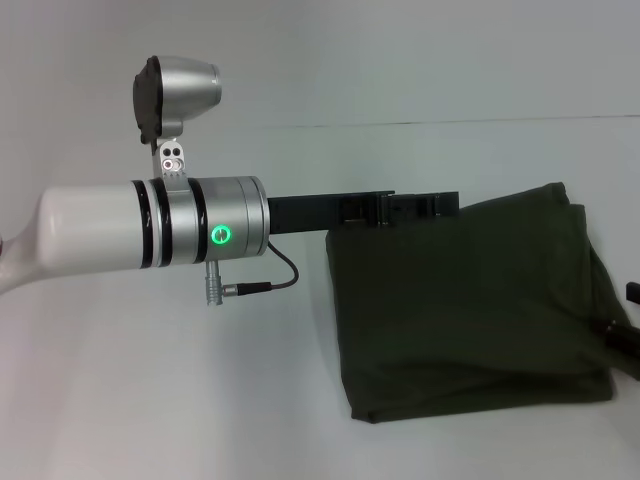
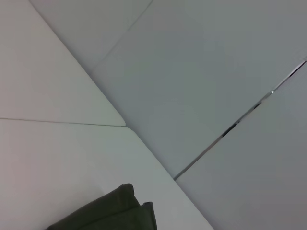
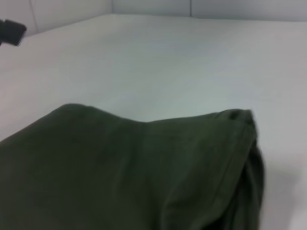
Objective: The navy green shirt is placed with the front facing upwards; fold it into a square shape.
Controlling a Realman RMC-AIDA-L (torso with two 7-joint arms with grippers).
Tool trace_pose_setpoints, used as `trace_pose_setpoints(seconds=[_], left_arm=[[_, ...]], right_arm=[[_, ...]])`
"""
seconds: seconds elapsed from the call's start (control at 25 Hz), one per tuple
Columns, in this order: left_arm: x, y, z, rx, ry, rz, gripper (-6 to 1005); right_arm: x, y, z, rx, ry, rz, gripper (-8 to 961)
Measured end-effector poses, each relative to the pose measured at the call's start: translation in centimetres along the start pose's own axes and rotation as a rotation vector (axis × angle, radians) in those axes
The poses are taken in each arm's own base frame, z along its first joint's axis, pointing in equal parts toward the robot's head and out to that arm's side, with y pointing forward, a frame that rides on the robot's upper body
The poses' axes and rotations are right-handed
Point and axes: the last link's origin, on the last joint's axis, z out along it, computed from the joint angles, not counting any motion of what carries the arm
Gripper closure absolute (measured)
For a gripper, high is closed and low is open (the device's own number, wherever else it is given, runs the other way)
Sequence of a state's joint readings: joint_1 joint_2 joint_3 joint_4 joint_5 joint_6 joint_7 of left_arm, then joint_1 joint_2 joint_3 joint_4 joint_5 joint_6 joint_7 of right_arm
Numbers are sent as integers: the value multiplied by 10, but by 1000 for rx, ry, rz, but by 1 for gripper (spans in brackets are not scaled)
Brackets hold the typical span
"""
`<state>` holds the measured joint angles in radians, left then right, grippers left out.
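Observation:
The navy green shirt (image 1: pixel 470 310) lies folded into a thick, roughly square bundle on the white table (image 1: pixel 150 400), right of centre. No print shows on its upper face. My left arm reaches across from the left, and its black gripper (image 1: pixel 400 210) hovers at the bundle's far edge. A corner of the shirt (image 2: pixel 115 211) shows in the left wrist view. The right wrist view looks closely over the shirt (image 3: pixel 120 167), where folded layers show at one corner. Only a dark sliver of my right gripper (image 1: pixel 628 335) shows at the picture's right edge, beside the bundle.
The white table stretches to the left and in front of the bundle. A seam (image 2: pixel 62 122) between tabletop panels runs beyond the shirt. A grey wall (image 1: pixel 400 60) stands behind the table. A small black part (image 3: pixel 12 31) shows far off in the right wrist view.

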<state>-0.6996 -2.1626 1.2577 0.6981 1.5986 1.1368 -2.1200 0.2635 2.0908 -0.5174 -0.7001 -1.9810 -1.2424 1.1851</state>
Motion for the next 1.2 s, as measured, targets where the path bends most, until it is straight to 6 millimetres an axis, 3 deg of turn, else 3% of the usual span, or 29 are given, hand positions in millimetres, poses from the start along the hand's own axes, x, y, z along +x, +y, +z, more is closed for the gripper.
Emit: trace_pose_setpoints(seconds=[0.32, 0.52, 0.68, 0.92, 1.2], left_arm=[[-2, 1, -1, -10, -4, -6, 266], [-2, 1, -1, -10, -8, 4, 267], [-3, 1, -7, -23, -32, 94, 267], [-11, -1, -51, -131, -61, 287, 268], [-30, 6, -101, -275, -99, 386, 269]], right_arm=[[-22, -14, -1, 48, -109, 79, 248], [-42, -16, 16, 28, -134, 118, 253], [-47, -15, 31, 23, -116, 160, 256], [-44, -13, 43, 26, -63, 170, 262], [-44, -11, 49, 26, -54, 191, 268]])
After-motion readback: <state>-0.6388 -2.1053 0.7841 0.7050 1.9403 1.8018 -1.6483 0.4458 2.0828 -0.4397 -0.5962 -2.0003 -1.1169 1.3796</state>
